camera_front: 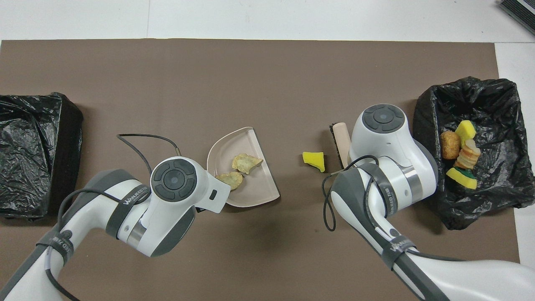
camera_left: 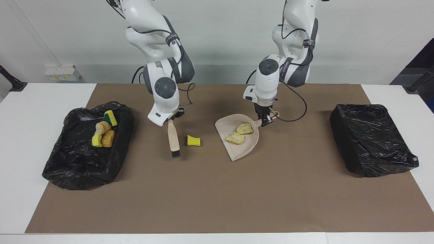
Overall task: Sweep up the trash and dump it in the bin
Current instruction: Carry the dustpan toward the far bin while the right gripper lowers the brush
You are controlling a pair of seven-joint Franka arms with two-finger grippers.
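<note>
A beige dustpan (camera_left: 242, 149) lies low on the brown mat with two tan bread pieces (camera_left: 244, 128) in it. My left gripper (camera_left: 266, 120) is shut on its handle. My right gripper (camera_left: 173, 119) is shut on a brush (camera_left: 174, 137), bristles down at the mat. One yellow sponge chunk (camera_left: 193, 140) lies on the mat between brush and dustpan. A black-bagged bin (camera_left: 67, 162) at the right arm's end holds several sponge and bread bits (camera_left: 108, 138). In the overhead view the dustpan (camera_front: 255, 190), sponge chunk (camera_front: 314, 161), brush (camera_front: 340, 140) and bin (camera_front: 501, 104) show; the wrists hide both grippers.
A second black-bagged bin (camera_left: 369, 139) stands at the left arm's end of the table and also shows in the overhead view (camera_front: 33, 154). The brown mat (camera_left: 217, 196) covers the middle of the white table. A cable (camera_left: 298, 112) loops beside the left gripper.
</note>
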